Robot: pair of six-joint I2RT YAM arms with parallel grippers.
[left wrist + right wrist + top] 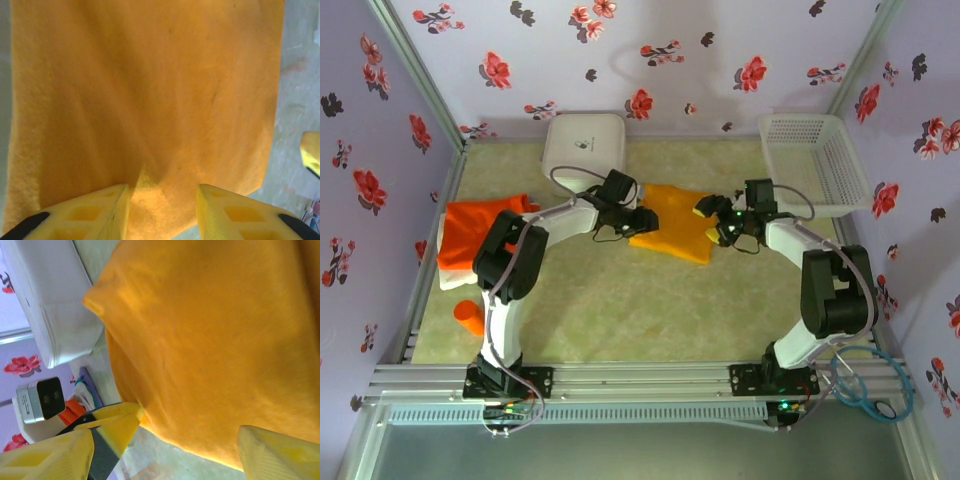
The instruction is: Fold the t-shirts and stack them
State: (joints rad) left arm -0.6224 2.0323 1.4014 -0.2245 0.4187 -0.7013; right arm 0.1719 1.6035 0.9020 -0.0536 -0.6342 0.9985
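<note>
Left pincer [162, 195] half-closed astride puckered mustard t-shirt [150, 90] edge, grip unclear. Right pincer [167, 440] wide open, empty, beside opposite edge.

Top external: high, behind the arm bases, facing down and far over the whole table [620, 310]. Left wrist: very near the mustard t-shirt [150, 90], looking rightward past the left gripper [162, 189]. Right wrist: equally near, looking left and far past the right gripper [166, 436] to the white box [50, 305]. All three share the shirt, mid-table.
</note>
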